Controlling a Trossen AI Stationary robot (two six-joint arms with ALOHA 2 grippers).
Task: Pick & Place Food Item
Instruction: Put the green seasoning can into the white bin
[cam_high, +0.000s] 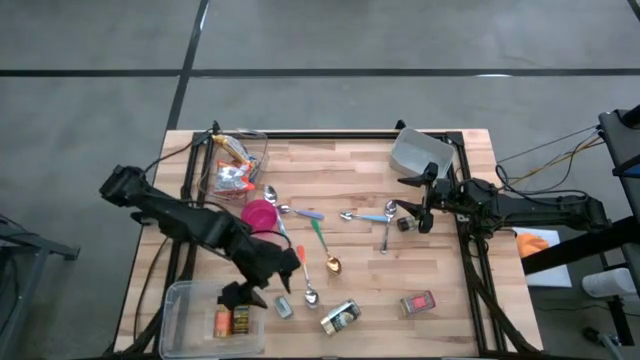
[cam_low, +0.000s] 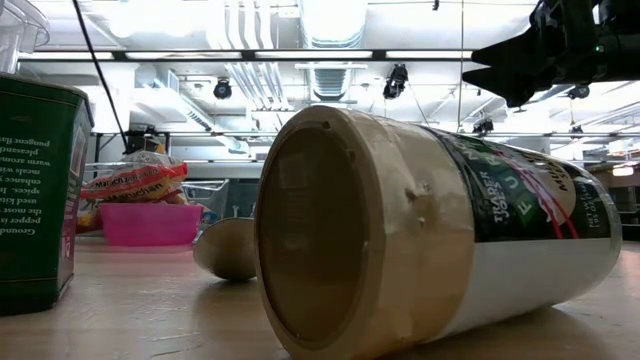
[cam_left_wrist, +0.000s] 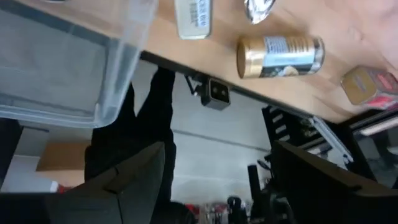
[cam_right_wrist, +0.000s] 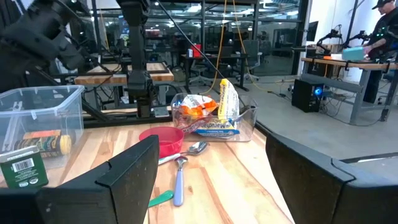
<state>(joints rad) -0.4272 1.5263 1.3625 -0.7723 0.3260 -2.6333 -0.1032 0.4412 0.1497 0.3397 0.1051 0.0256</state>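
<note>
In the low view a green tin (cam_low: 35, 195) is cut off by the frame's edge, its label only partly readable. The big jar (cam_low: 420, 235) lying on the counter (cam_low: 150, 320) hides most of what lies behind it. From above, the two items in the clear bin (cam_high: 175, 310) are too small to identify.

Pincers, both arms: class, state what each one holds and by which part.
Nothing is held. The left pincer stands open over the clear bin; the right pincer stands open above the table, empty.
</note>
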